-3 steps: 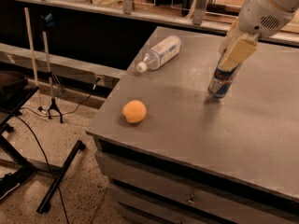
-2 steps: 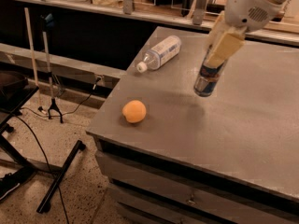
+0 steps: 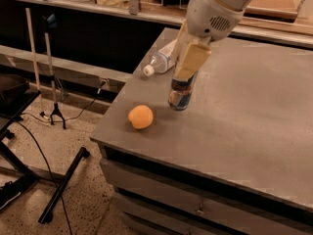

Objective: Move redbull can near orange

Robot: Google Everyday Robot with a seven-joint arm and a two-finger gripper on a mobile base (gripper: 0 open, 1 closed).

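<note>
The redbull can (image 3: 181, 94) is a slim blue-and-silver can, held upright and slightly tilted just above the grey table top (image 3: 244, 102). My gripper (image 3: 188, 65) comes down from the upper right on the white arm and is shut on the can's upper part with cream-coloured fingers (image 3: 190, 58). The orange (image 3: 141, 117) is a small round fruit lying on the table near its front left corner, a short way to the left of the can and a little nearer the front edge. The can's top is hidden by the gripper.
A clear plastic bottle with a white cap (image 3: 159, 60) lies on its side at the table's left edge, behind the can. The table's left and front edges drop to the floor, where black stand legs (image 3: 58, 180) and cables lie. A shelf with clutter runs along the back.
The gripper has carried the can from the middle-right of the table to the left and forward, and it is now close to the orange. The orange and bottle have not moved.
</note>
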